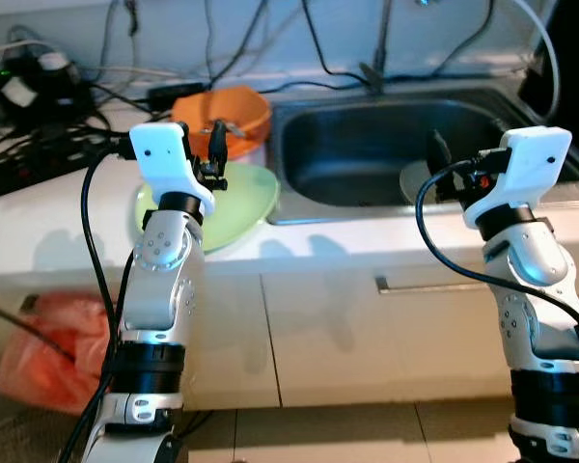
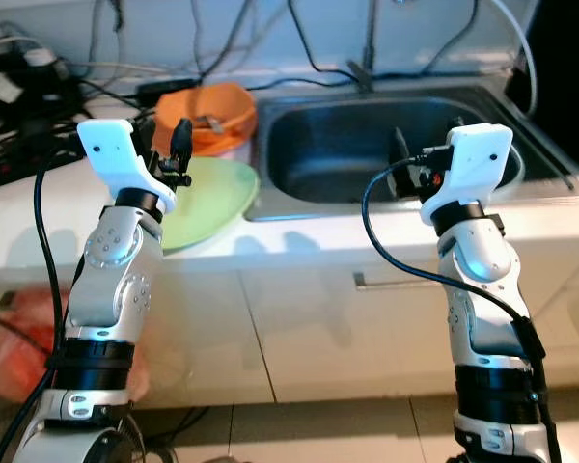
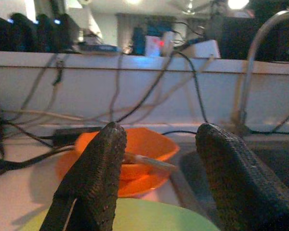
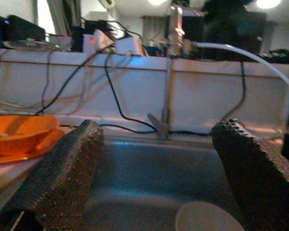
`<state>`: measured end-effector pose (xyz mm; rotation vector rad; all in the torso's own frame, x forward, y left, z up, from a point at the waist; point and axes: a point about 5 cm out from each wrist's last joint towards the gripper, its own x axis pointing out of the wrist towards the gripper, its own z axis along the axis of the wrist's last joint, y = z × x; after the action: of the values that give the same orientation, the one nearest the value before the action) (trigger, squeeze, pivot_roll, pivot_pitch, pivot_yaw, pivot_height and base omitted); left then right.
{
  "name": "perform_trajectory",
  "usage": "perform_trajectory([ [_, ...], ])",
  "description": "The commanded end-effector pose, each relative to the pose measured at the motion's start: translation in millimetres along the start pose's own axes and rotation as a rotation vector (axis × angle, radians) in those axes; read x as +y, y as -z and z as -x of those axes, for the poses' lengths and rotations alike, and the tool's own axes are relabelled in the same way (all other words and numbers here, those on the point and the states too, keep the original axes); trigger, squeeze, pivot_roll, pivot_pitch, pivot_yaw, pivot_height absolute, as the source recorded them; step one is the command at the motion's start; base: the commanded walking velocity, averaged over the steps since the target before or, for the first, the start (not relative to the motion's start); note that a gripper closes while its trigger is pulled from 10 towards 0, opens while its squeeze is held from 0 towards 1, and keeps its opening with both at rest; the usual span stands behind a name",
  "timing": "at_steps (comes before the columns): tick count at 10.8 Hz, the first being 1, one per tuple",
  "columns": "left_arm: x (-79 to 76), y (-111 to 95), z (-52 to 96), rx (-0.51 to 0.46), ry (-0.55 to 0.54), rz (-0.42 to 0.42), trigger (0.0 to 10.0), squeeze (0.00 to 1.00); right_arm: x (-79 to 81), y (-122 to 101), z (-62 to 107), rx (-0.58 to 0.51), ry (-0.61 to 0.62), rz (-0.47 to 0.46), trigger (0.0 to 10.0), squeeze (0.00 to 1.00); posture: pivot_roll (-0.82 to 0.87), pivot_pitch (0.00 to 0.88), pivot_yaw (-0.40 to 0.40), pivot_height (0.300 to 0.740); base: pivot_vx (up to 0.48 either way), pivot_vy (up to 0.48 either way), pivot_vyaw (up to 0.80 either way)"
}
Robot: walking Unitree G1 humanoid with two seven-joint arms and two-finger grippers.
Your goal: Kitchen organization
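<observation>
left gripper (image 3: 156, 178): fingers (image 3: 94, 180) spread wide, nothing between them, touching nothing. it hangs above the green plate (image 1: 241, 198), over the part of the plate nearest the counter's front edge. through the gap, the orange bowl (image 3: 144, 147) sits on an orange plate (image 3: 135, 185) just behind the green one, with a pale utensil handle (image 3: 149, 161) lying across the bowl's rim.

right gripper (image 4: 156, 178): fingers (image 4: 62, 173) also wide apart, empty, no contact. it is poised over the front rim of the sink (image 1: 386, 207), pointing about level toward the back wall. a small round pale dish (image 4: 207, 219) lies on the sink bottom, below and ahead of the fingers, toward the right side of the basin.

edges: green plate lies on the white counter (image 1: 58, 222), its right rim just beside the sink's left edge; the orange stack touches or overlaps its back rim, cannot tell which. faucet (image 4: 169, 72) rises at the back of the sink, centre. a tangle of black cables (image 1: 39, 125) covers the counter's back left; more cables run along the wall behind the sink.

open room: bare counter to the left of the green plate and along the front strip ahead of the sink. most of the basin floor is bare steel. below the counter, white cabinet fronts with a bar handle (image 1: 434, 285); a red plastic bag (image 1: 48, 347) on the floor at lower left, beside the left arm.
</observation>
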<state>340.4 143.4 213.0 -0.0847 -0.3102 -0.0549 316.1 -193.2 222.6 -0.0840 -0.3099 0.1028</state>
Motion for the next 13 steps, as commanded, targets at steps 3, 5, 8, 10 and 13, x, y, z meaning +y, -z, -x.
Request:
perform_trajectory([
  [3,4.5,0.2,-2.0,0.014,-0.029,-0.015,10.0,0.00,3.5,-4.4,-4.4,-0.017,-0.008,0.008,10.0,0.00,-0.01,0.000,0.068,0.740,0.300,-0.370,0.78],
  [5,4.2,1.3,-1.1,0.020,-0.028,-0.006,10.0,0.00,3.7,-3.9,-4.0,-0.016,-0.006,0.002,10.0,0.00,-0.01,0.000,0.068,0.740,0.302,-0.369,0.48],
  [8,1.4,1.0,1.0,0.009,-0.015,0.024,10.0,0.00,4.2,-3.1,-4.1,-0.013,-0.005,0.002,10.0,0.00,-0.01,0.001,0.064,0.740,0.000,0.000,0.00],
  [10,1.0,1.3,1.3,0.011,-0.009,0.025,10.0,0.00,5.4,-2.5,-4.8,-0.012,-0.002,0.000,10.0,0.00,-0.01,0.001,0.064,0.740,0.000,0.000,0.00],
  [13,-0.2,1.7,1.6,0.012,-0.017,0.010,10.0,0.00,5.4,-2.9,-5.4,-0.013,0.001,-0.006,10.0,0.00,-0.01,0.000,0.063,0.740,0.000,0.000,0.00],
])
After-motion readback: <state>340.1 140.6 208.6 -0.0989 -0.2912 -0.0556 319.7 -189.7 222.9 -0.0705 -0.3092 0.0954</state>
